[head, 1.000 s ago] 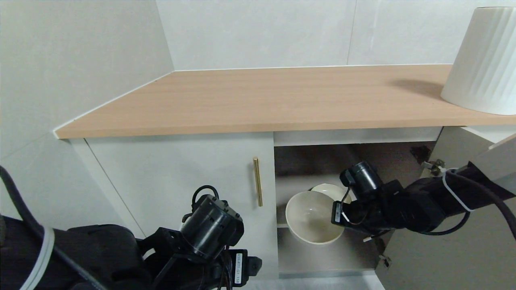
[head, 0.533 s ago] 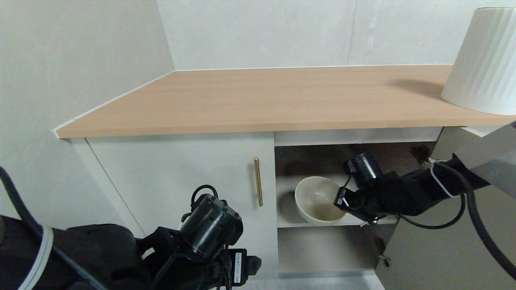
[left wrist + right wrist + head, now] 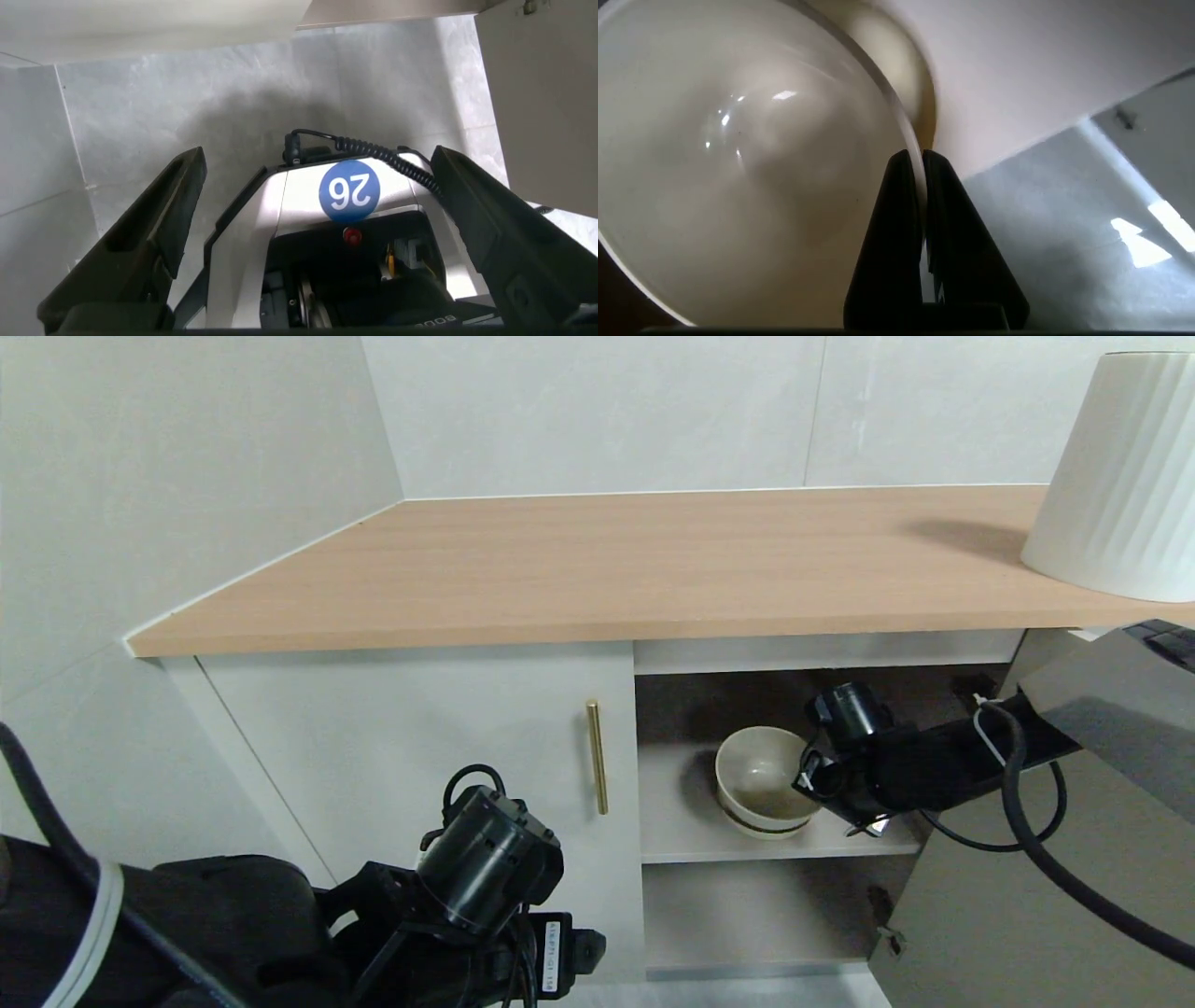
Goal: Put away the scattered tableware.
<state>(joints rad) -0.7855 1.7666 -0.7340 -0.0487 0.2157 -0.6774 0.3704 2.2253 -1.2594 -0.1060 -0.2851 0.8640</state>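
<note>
The right gripper (image 3: 808,778) is reaching into the open side of the cabinet, and its fingers (image 3: 913,219) are pinched shut on the rim of a cream bowl (image 3: 758,782); the rim runs straight between them in the right wrist view. The bowl is well inside the cabinet, on the upper shelf (image 3: 677,826), mouth up and tipped a little toward the room. There is a dark band low on it and a second pale curve just behind its rim, so it may be nested in another bowl already stored there, though I can't be sure from this angle.

The left gripper (image 3: 318,161) hangs low in front of the closed cabinet door (image 3: 411,775), its fingers spread wide with nothing between them.

As I judge it, this piece is nearly put away: it has reached its place, and what remains is to let go of the rim, draw the arm out past the open door (image 3: 1018,905), and swing that door shut; any further tableware would follow the same route.
</note>
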